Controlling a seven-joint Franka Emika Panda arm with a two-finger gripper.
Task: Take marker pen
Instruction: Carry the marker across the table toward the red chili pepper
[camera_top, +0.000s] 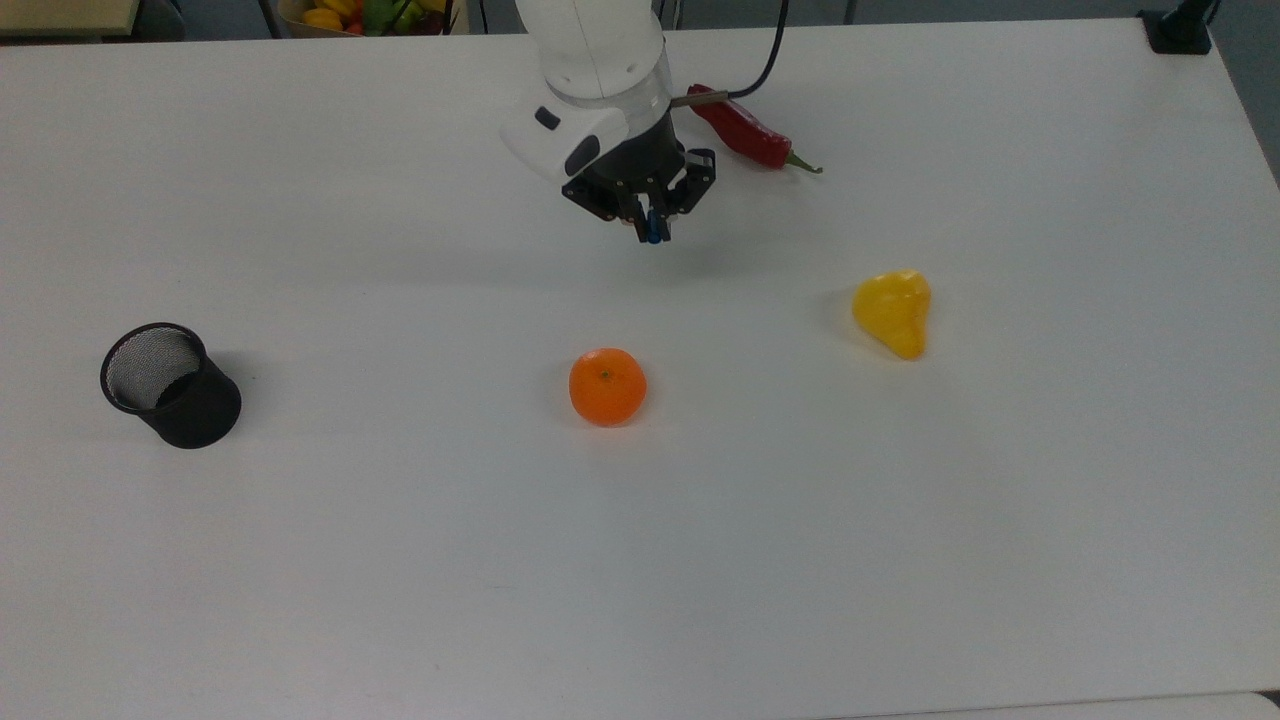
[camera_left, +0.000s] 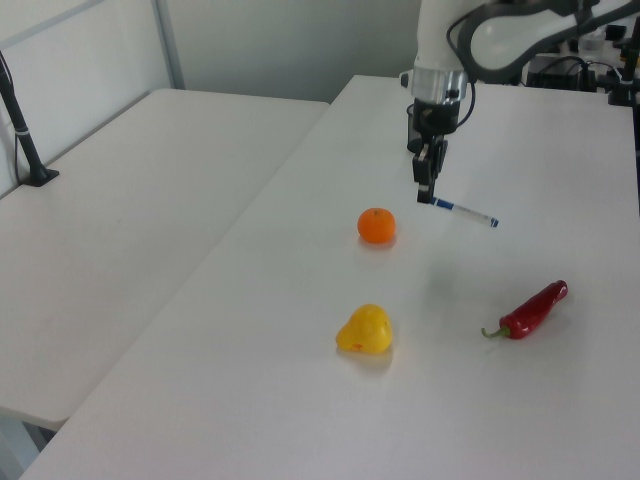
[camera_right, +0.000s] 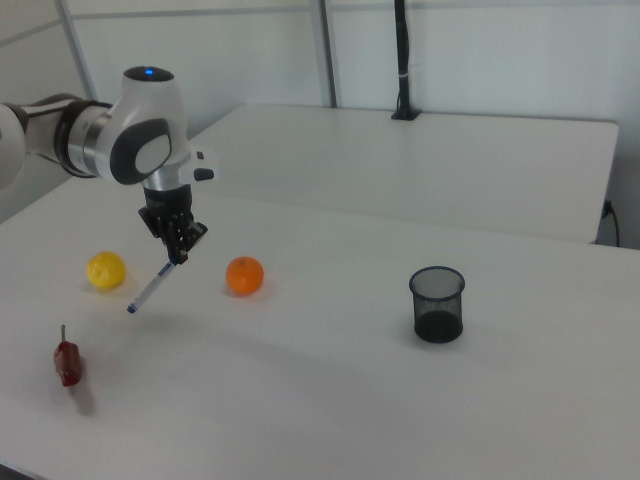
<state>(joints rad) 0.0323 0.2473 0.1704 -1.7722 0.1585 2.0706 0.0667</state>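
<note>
White-barrelled marker pen (camera_left: 462, 210) hangs tilted above the table (camera_left: 560, 400), clenched at its capped end by the narrowed jaws.

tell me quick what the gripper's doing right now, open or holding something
Gripper: shut on the marker pen, gripped near one end and held clear above the table.

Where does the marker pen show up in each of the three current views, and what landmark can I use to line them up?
Top view: marker pen, a blue tip poking below the pincer, upper middle.
Left view: marker pen slanting toward the left view's right from the pincer, off the table.
Right view: marker pen hanging down-left from the pincer.
Shared landmark: the orange.
</note>
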